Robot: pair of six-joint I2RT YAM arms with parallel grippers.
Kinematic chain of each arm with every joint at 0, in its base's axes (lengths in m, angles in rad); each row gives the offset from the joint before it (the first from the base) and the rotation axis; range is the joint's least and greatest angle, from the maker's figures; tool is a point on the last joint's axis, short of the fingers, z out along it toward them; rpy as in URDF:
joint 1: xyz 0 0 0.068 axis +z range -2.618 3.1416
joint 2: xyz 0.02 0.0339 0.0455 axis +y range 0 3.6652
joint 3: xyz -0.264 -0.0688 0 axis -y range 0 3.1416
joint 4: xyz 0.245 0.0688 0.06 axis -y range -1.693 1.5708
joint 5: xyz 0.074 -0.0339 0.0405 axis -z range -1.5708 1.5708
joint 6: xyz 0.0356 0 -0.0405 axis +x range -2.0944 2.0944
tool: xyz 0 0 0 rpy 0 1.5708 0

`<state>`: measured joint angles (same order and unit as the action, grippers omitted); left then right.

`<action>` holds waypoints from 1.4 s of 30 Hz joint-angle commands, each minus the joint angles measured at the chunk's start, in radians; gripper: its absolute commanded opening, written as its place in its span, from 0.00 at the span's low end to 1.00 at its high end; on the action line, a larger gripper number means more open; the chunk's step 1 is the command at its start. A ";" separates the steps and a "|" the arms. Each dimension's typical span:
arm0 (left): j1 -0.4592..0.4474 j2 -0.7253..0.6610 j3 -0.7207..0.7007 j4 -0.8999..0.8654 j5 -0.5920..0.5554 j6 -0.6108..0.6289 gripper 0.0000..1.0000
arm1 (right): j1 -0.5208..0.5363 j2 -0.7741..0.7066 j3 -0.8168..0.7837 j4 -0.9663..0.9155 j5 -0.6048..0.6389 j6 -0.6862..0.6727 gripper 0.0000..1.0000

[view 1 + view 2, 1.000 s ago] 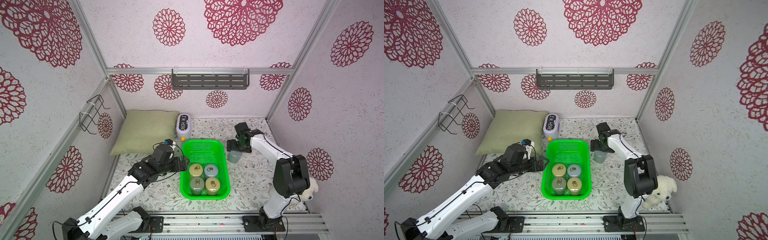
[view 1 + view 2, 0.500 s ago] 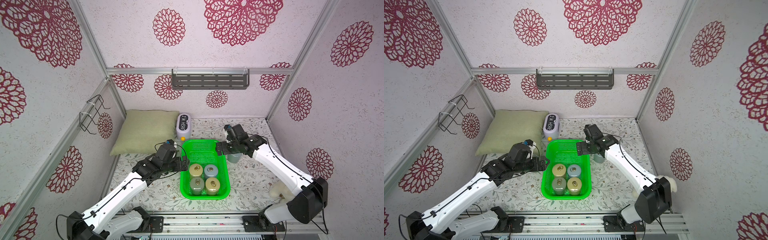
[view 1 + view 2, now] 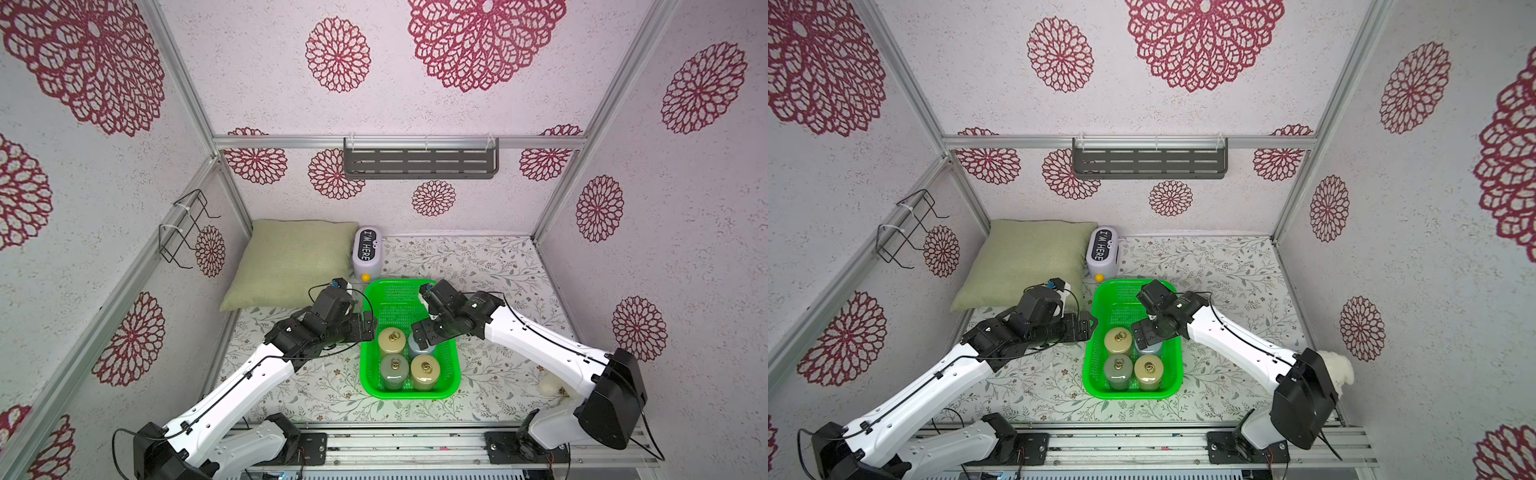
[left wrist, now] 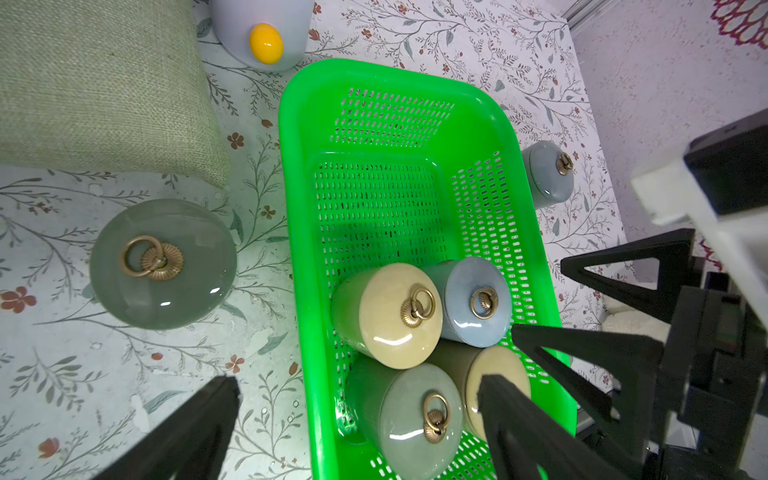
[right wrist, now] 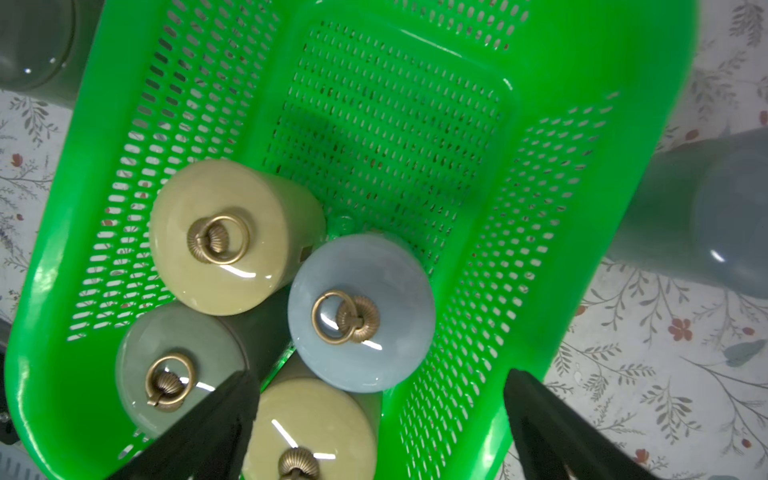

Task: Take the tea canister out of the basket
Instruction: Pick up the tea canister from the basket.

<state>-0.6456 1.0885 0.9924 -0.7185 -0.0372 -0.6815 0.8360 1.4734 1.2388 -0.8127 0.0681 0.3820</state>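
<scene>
The green basket holds several upright tea canisters. They are two beige ones, a grey-green one and a blue-grey one. My right gripper hangs open just above the blue-grey canister and holds nothing. My left gripper is open with its fingers on either side of the basket's left wall. Two more canisters stand on the table outside the basket, a grey-green one on its left and a grey-blue one on its right.
A green pillow lies at the back left. A white "I'M HERE" device stands behind the basket. A white plush toy sits by the right arm's base. A grey shelf and a wire rack hang on the walls.
My right arm has swung from the canister right of the basket to over the basket, still open. My left gripper has stayed by the basket's left wall.
</scene>
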 commanded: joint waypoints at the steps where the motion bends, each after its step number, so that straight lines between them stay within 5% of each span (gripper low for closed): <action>1: -0.011 0.002 0.018 -0.002 -0.012 0.013 0.97 | 0.024 0.027 -0.003 -0.010 0.002 0.024 0.99; 34: -0.011 -0.032 -0.014 0.015 0.025 -0.002 0.97 | 0.023 0.278 0.004 0.095 -0.013 0.004 0.99; 42: -0.012 -0.043 -0.019 0.020 0.032 -0.003 0.97 | 0.023 0.308 0.015 0.102 -0.022 0.001 0.92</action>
<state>-0.6456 1.0664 0.9825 -0.7158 -0.0116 -0.6849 0.8600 1.7714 1.2270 -0.7162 0.0521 0.3912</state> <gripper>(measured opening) 0.975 0.930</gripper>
